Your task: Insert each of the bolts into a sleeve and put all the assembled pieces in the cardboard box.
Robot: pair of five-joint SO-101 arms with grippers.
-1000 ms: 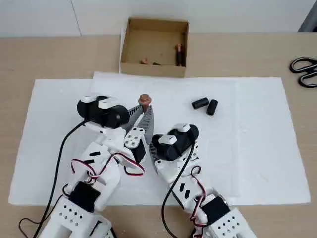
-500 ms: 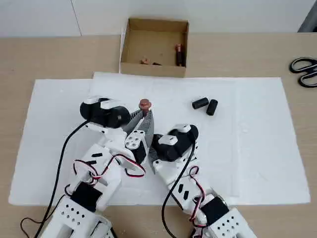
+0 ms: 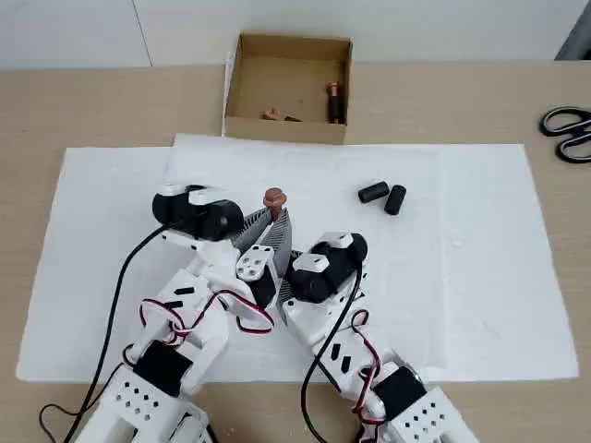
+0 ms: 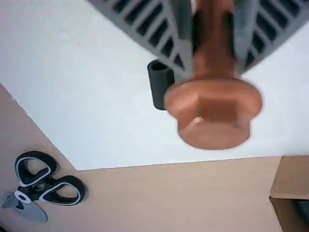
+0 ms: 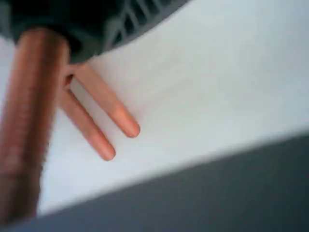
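High view: cardboard box holds a sleeved bolt, copper bits.

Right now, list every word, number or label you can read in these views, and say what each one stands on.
No text can be read.
The cardboard box, the bolt, the black sleeves, the scissors and the white sheet show no print.
Any marking on the arms' motors is too small to tell.
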